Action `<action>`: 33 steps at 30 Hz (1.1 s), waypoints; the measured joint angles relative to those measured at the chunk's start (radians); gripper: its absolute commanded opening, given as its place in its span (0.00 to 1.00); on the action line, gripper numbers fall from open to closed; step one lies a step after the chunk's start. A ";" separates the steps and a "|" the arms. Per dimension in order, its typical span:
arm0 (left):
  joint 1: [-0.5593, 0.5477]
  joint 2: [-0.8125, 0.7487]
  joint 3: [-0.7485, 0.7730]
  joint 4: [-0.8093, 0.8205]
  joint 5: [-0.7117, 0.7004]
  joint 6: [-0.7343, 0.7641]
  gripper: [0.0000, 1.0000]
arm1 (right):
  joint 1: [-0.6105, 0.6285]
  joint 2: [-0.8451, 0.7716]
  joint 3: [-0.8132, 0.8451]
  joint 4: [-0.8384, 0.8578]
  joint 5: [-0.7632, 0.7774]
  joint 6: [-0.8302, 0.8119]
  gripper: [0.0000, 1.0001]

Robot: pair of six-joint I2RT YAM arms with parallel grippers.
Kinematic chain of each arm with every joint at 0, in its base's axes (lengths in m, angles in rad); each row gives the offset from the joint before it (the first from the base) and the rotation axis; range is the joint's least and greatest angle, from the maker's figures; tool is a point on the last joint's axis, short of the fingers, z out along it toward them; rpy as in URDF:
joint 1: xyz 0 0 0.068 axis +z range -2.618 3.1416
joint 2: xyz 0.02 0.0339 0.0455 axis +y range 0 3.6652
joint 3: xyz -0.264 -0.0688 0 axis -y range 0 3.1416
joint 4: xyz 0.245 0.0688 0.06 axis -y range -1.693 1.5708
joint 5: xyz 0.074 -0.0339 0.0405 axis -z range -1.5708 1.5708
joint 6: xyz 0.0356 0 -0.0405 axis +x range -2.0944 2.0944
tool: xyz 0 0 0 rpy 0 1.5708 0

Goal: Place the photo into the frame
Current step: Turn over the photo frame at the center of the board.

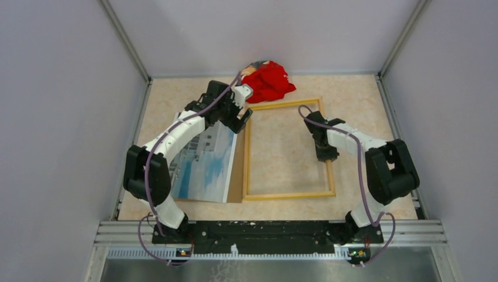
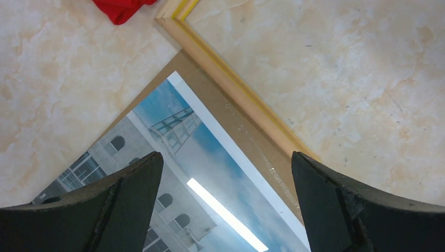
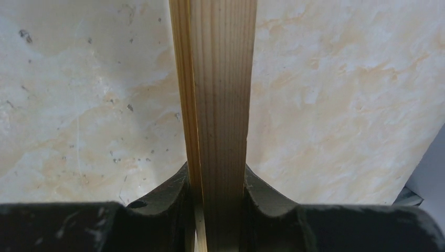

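The photo (image 1: pixel 205 167) lies face up on a brown board (image 1: pixel 236 189), left on the desk (image 1: pixel 364 100). Beside it is the frame (image 1: pixel 288 195), its right rail pinched by the right end effector (image 1: pixel 327 154). The left end effector (image 1: pixel 239 120) hangs wide open over the photo's far corner.

photo (image 1: pixel 205 161) on backing panel (image 1: pixel 235 191), left of frame (image 1: pixel 288 195); cloth (image 1: pixel 269 81) behind

The desk (image 1: pixel 352 100) has a beige marbled top. A crumpled red cloth (image 1: pixel 269 82) lies at its 12 o'clock edge. The frame (image 1: pixel 286 195), pale wood side up, lies from the middle toward 3 o'clock. At 9 o'clock a brown backing panel (image 2: pixel 246 137) lies against the frame's left rail, with the photo (image 1: pixel 205 164) face up on it.
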 measured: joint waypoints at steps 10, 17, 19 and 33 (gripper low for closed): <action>0.133 0.000 0.000 -0.008 0.053 0.001 0.98 | 0.005 0.122 0.018 0.085 0.118 -0.032 0.52; 0.188 0.000 0.010 -0.031 0.116 -0.001 0.98 | 0.007 0.130 0.031 0.073 0.240 -0.051 0.75; 0.205 0.000 0.015 -0.037 0.134 -0.001 0.98 | 0.007 0.127 0.032 0.064 0.263 -0.045 0.78; 0.359 -0.030 0.038 -0.116 0.147 0.035 0.98 | 0.299 -0.022 0.293 0.080 0.082 0.151 0.80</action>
